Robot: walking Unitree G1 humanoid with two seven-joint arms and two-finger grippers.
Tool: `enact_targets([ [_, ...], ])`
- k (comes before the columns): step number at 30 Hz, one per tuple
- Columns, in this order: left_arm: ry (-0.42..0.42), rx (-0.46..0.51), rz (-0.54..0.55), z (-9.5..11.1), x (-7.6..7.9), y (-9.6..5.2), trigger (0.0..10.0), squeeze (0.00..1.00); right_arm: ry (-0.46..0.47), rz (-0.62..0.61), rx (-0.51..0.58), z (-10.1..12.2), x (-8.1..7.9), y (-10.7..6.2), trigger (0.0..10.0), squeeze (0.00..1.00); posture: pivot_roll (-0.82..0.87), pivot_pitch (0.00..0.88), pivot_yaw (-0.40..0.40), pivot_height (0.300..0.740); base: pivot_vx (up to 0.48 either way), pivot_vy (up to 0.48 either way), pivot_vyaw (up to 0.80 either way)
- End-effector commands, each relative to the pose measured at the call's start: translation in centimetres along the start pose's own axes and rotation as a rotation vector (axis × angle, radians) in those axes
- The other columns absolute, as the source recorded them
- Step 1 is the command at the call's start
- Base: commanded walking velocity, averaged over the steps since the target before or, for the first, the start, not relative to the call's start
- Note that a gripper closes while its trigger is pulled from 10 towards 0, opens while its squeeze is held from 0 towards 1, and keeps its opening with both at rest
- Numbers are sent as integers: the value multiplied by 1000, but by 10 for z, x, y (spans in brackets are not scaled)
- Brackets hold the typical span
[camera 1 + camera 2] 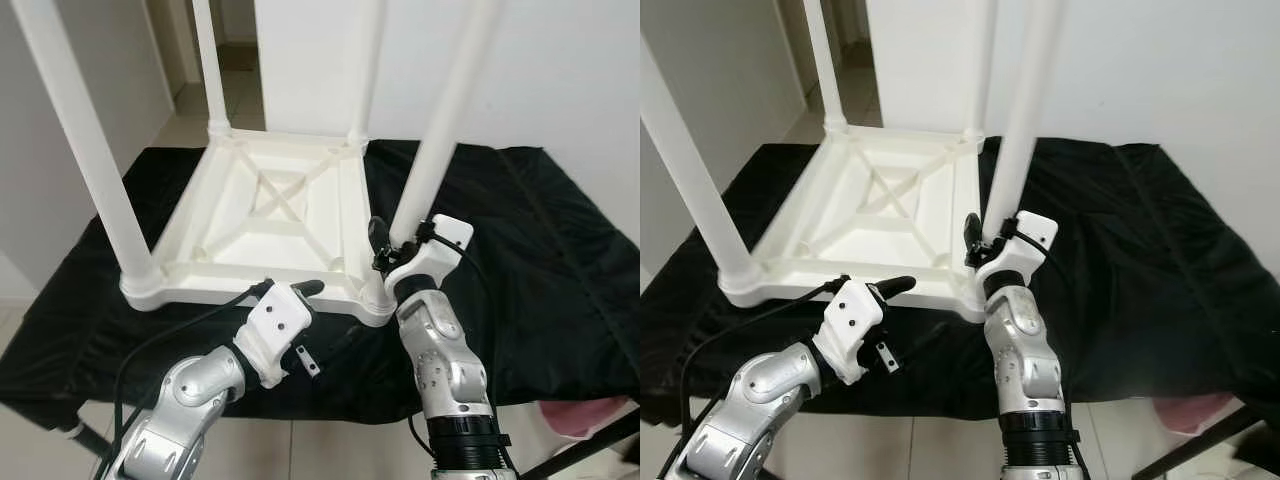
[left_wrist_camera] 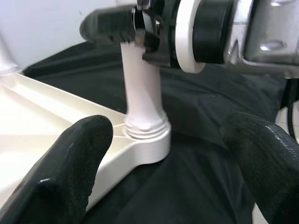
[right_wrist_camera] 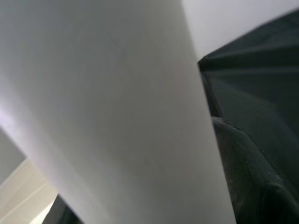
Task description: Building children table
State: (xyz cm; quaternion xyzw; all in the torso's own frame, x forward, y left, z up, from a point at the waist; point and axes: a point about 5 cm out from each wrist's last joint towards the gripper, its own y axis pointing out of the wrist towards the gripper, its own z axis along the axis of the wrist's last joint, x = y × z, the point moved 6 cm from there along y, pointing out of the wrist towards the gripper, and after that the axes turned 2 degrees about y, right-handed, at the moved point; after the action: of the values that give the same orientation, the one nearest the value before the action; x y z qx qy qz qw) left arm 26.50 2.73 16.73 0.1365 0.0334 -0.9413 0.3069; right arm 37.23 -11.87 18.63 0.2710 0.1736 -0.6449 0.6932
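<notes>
A white plastic children's table (image 1: 270, 215) lies upside down on a black cloth, with its legs pointing up. My right gripper (image 1: 395, 250) is shut on the near right leg (image 1: 440, 130), just above the corner socket. In the right wrist view that leg (image 3: 117, 107) sits against a black finger (image 3: 252, 177). My left gripper (image 1: 328, 315) is open, low at the tabletop's front edge beside the same corner. In the left wrist view its fingers (image 2: 70, 168) stand wide apart on either side of the leg's base (image 2: 145, 126), apart from it.
The near left leg (image 1: 90, 150) and the two far legs (image 1: 208, 60) stand upright in their sockets. The black cloth (image 1: 540, 250) covers the work surface, with open room on the right. A pink thing (image 1: 585, 415) lies on the floor at lower right. White walls stand behind.
</notes>
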Motion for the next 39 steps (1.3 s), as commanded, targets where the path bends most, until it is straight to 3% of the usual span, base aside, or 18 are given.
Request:
enact_targets([
  [1, 0, -23, -2, -4, 0, 0, 10000, 0, 258, -15, -58, -25, -19, 2, 10000, 0, -61, 22, 76, 740, 0, 0, 0],
  [2, -3, -25, -11, -5, 2, 0, 10000, 0, 319, -9, -59, -25, -18, 2, 10000, 0, -65, 25, 79, 740, 0, 0, 0],
  [4, -3, -25, -11, -5, 2, 0, 10000, 0, 319, -9, -59, -25, -18, 2, 10000, 0, -65, 25, 79, 740, 0, 0, 0],
  [5, -7, -28, -18, -5, 4, 1, 10000, 0, 395, -1, -66, -26, -18, 2, 10000, 0, -65, 25, 79, 740, 0, 0, 0],
  [6, -7, -28, -18, -5, 4, 1, 10000, 0, 395, -1, -66, -26, -18, 2, 10000, 0, -65, 25, 79, 740, 0, 0, 0],
  [7, -9, -31, -24, -6, 4, 1, 10000, 0, 546, -10, -77, -31, -12, 0, 10000, 0, -69, 30, 81, 740, 0, 0, 0],
  [8, -9, -31, -24, -6, 4, 1, 10000, 0, 546, -10, -77, -31, -12, 0, 10000, 0, -69, 30, 81, 740, 0, 0, 0],
  [10, -15, -34, -30, -6, 6, 1, 10000, 0, 843, -81, -81, -46, 13, -7, 10000, 0, -73, 38, 86, 740, 0, 0, 0],
  [11, -15, -34, -30, -6, 6, 1, 10000, 0, 843, -81, -81, -46, 13, -7, 10000, 0, -73, 38, 86, 740, 0, 0, 0],
  [13, -19, -34, -32, -7, 7, 2, 10000, 0, 990, -149, -58, -55, 33, -13, 10000, 0, -74, 41, 87, 740, 0, 0, 0],
  [14, -19, -34, -32, -7, 7, 2, 10000, 0, 990, -149, -58, -55, 33, -13, 10000, 0, -74, 41, 87, 740, 0, 0, 0],
  [15, -21, -36, -33, -7, 7, 2, 10000, 0, 1041, -186, -50, -60, 44, -16, 10000, 0, -74, 41, 87, 740, 0, 0, 0],
  [16, -21, -36, -33, -7, 7, 2, 10000, 0, 1041, -186, -50, -60, 44, -16, 10000, 0, -74, 41, 87, 740, 0, 0, 0],
  [18, -26, -40, -33, -9, 8, 2, 10000, 0, 1067, -260, -51, -75, 68, -24, 10000, 0, -76, 44, 90, 740, 0, 0, 0],
  [21, -29, -46, -34, -9, 8, 2, 10000, 0, 1078, -285, -61, -82, 76, -28, 10000, 0, -77, 49, 96, 740, 0, 0, 0],
  [33, -22, -55, -37, -10, 9, 2, 10000, 0, 1045, -236, -111, -84, 70, -29, 10000, 0, -64, 57, 87, 740, 0, 0, 0],
  [34, -21, -61, -30, -10, 8, 0, 10000, 0, 1013, -222, -110, -78, 71, -37, 10000, 1000, -55, 70, 84, 740, 0, 0, 0],
  [39, -22, -67, -21, -11, 8, -2, 10000, 0, 974, -220, -93, -68, 78, -50, 10000, 1000, -53, 76, 83, 740, 0, 0, 0],
])
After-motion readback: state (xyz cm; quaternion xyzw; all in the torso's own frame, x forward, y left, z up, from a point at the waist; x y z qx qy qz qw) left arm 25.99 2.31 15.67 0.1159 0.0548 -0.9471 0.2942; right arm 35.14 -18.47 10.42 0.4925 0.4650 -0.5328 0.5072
